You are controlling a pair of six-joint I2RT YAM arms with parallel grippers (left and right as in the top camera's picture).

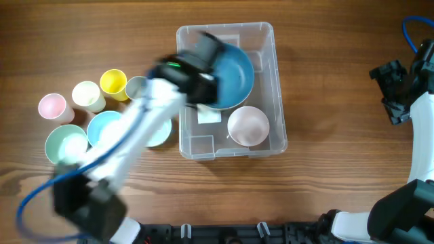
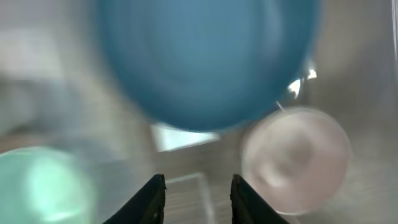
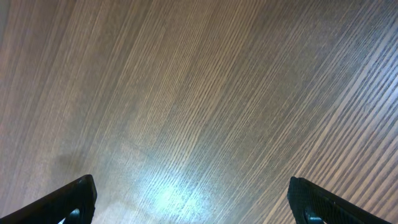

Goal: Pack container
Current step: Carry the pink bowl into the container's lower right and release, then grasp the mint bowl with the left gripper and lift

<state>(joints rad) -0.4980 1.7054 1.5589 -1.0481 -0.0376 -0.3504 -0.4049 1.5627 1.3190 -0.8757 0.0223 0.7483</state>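
The container [image 1: 274,81] is a clear rectangular bin in the middle of the table. Inside it are a large blue bowl [image 1: 237,78] at the back and a pink bowl [image 1: 248,126] at the front right, with a white label [image 1: 209,115] on its base. My left gripper [image 1: 203,88], motion-blurred, hovers over the bin's left part. In the left wrist view it [image 2: 198,186] is open and empty, above the label [image 2: 180,135], with the blue bowl [image 2: 205,62] ahead and the pink bowl [image 2: 297,158] to the right. My right gripper [image 3: 189,190] is wide open over bare wood, far right [image 1: 393,88].
Left of the bin stand pink [image 1: 52,106], cream [image 1: 87,95], yellow [image 1: 113,83] and grey [image 1: 137,86] cups. In front of them are a green bowl [image 1: 66,144], a blue bowl [image 1: 103,127] and a pale green bowl [image 1: 161,133] under my left arm.
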